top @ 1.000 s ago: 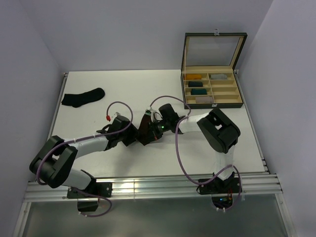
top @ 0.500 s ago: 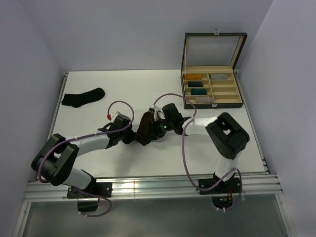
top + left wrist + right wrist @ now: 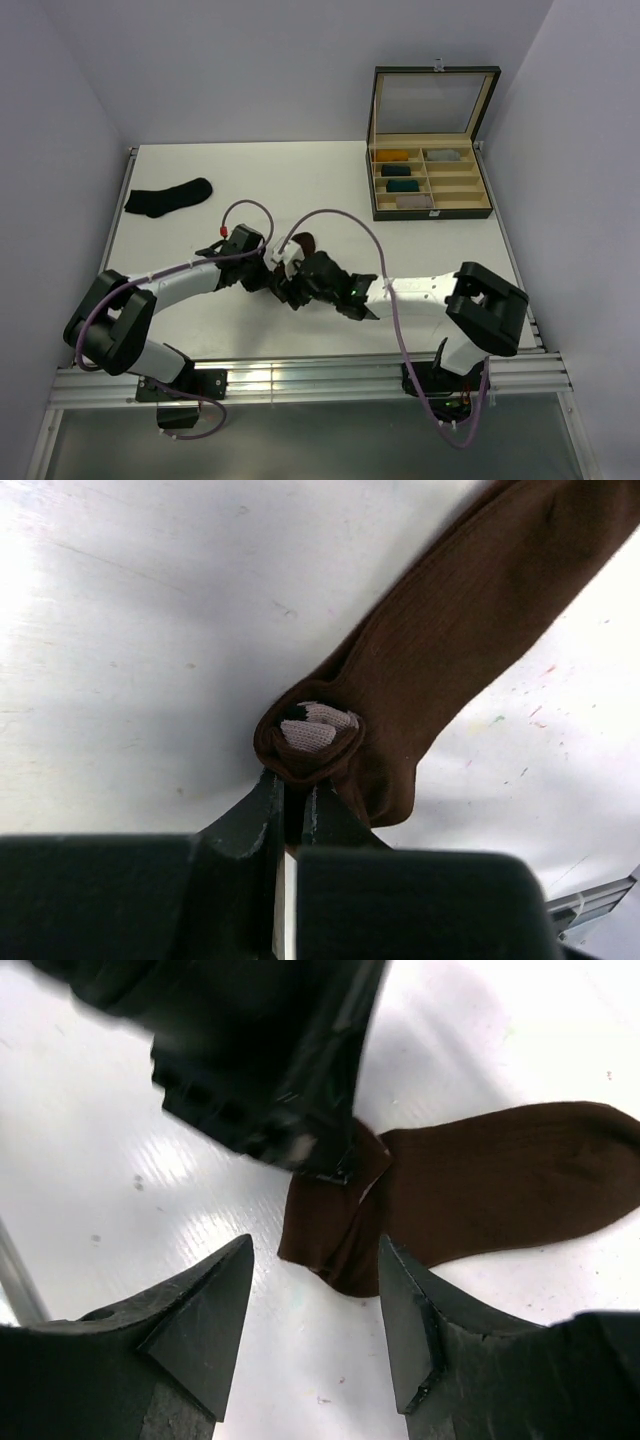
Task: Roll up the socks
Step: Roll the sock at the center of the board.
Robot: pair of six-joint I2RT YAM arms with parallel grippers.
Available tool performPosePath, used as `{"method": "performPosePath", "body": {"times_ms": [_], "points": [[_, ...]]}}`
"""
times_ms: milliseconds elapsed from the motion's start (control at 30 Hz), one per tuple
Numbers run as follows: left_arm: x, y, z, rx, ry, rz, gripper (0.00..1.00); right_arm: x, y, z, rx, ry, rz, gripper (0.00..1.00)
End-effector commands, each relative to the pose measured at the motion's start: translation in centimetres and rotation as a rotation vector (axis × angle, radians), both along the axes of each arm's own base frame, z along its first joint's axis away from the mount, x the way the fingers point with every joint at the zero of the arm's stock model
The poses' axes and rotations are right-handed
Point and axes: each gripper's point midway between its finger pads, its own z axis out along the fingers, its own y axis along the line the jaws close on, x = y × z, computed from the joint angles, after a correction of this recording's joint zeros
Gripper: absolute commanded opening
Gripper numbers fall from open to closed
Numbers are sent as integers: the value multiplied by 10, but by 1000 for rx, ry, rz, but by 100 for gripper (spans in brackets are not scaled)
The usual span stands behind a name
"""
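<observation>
The left gripper [image 3: 293, 802] is pinched tight on the rolled, curled-in end of the brown sock [image 3: 470, 610], whose length lies flat on the white table [image 3: 120, 630], near its middle. The right gripper [image 3: 315, 1252] hovers just over that same end, jaws wide apart — holding nothing. The black sock [image 3: 168, 196] lies flat at the far left, well apart.

My left gripper [image 3: 293, 798] and right gripper [image 3: 315, 1248] crowd frame centre at the brown sock [image 3: 450, 630]. Black sock [image 3: 168, 196] blocks upper left, box [image 3: 430, 212] upper right; bare table [image 3: 280, 180] between those 2 lies open.
</observation>
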Motion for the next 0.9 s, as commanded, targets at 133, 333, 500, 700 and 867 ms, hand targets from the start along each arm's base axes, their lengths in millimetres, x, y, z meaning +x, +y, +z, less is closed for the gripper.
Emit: {"method": "performPosePath", "body": {"times_ms": [133,333,500,700,867], "points": [[-12,12,-10,53,86,-73,0,3,23,-5,-172,-276,-67,61],[-11,9,-11,36,98,-89,0,-1,36,-30,-254,-341,-67,61],[-12,7,-11,27,104,-102,0,8,35,-45,-312,-388,-97,59],[-11,6,-9,23,97,-117,0,10,32,-67,-373,-378,-95,28],[-10,2,-5,-18,79,-116,5,-4,34,-71,-322,-264,-31,0]]}}
